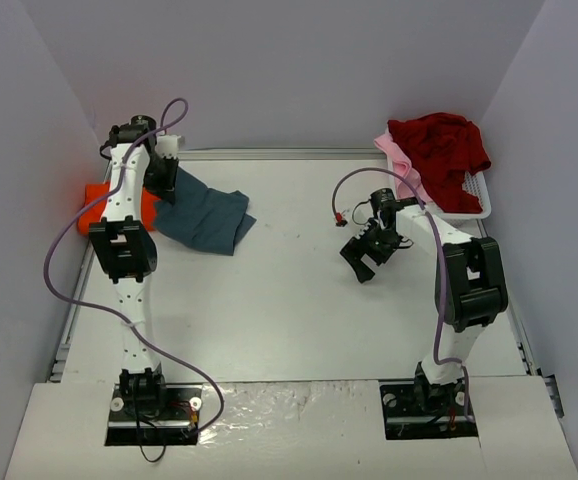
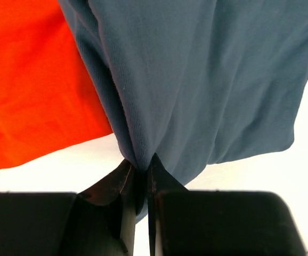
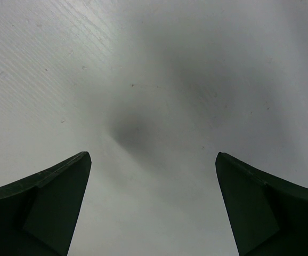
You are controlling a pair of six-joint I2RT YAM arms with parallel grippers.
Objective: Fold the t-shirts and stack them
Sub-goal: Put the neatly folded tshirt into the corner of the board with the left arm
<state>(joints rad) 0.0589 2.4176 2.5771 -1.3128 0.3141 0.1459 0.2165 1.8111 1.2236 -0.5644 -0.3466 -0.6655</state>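
Note:
My left gripper (image 1: 165,182) is at the far left of the table, shut on a bunched edge of the slate blue-grey t-shirt (image 1: 209,216). In the left wrist view the cloth (image 2: 207,80) is pinched between the fingertips (image 2: 142,166) and hangs away from them. The bright orange t-shirt (image 1: 94,205) lies beside it against the left wall and shows in the left wrist view (image 2: 31,90). The dark red t-shirt (image 1: 439,150) and the pale pink t-shirt (image 1: 401,165) are heaped in the basket. My right gripper (image 1: 361,262) is open and empty above bare table (image 3: 154,106).
The white plastic basket (image 1: 474,200) stands at the far right corner. Grey walls close in the table on the left, back and right. A purple cable loops off each arm.

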